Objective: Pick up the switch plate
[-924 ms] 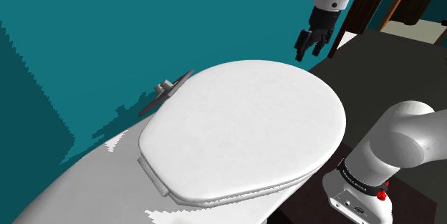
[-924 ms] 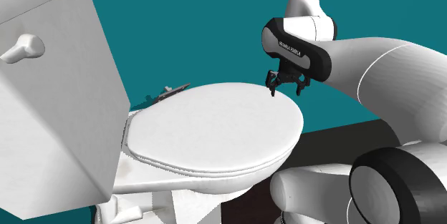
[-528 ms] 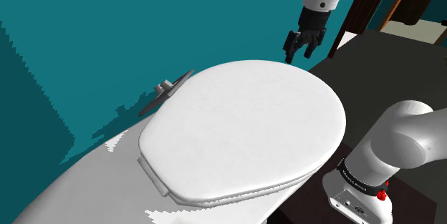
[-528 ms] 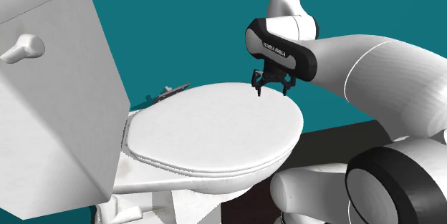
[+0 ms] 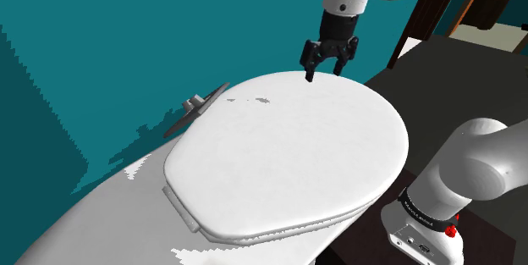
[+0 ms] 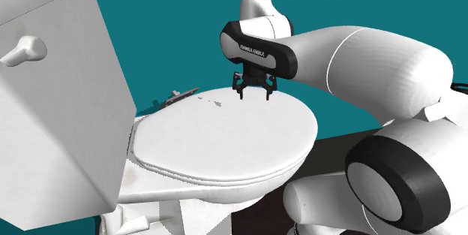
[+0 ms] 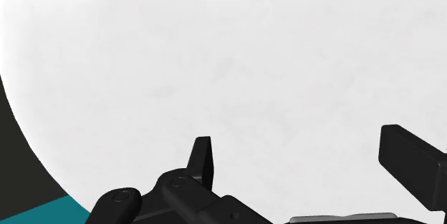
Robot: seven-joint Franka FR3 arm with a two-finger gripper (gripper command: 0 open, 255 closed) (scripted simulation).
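1. At the shoulder view's far left, a teal wall (image 5: 101,26) stands behind everything, with a darker jagged patch along its lower part.
2. To the right of that is the switch plate (image 5: 200,107), a thin dark grey plate with a small pale toggle. It is tilted, and sits just beside the toilet lid's rim on the wall side (whether it touches the lid cannot be told).
3. In the middle is the toilet lid (image 5: 288,153), a broad white oval, closed, with a few small grey specks near its far edge.
4. Right of the middle, the black gripper (image 5: 325,70) points down at the lid's far edge, well apart from the switch plate. Its two fingers are spread wide with nothing between them (whether the tips touch the lid cannot be told).
5. At the far right, the arm (image 5: 474,170) shows its white base above a dark floor (image 5: 491,246).
6. The second exterior view runs, from left to right:
   - a white tank (image 6: 52,98) with a flush lever (image 6: 22,49)
   - the switch plate (image 6: 178,95) at the lid's (image 6: 225,132) far rim
   - the gripper (image 6: 254,93) over the lid's far edge, to the plate's right
   - the arm's (image 6: 375,61) thick white links
7. In the wrist view, the gripper (image 7: 308,165) hangs over the plain white lid (image 7: 236,58). Its black fingers (image 7: 203,159) are far apart and hold nothing.
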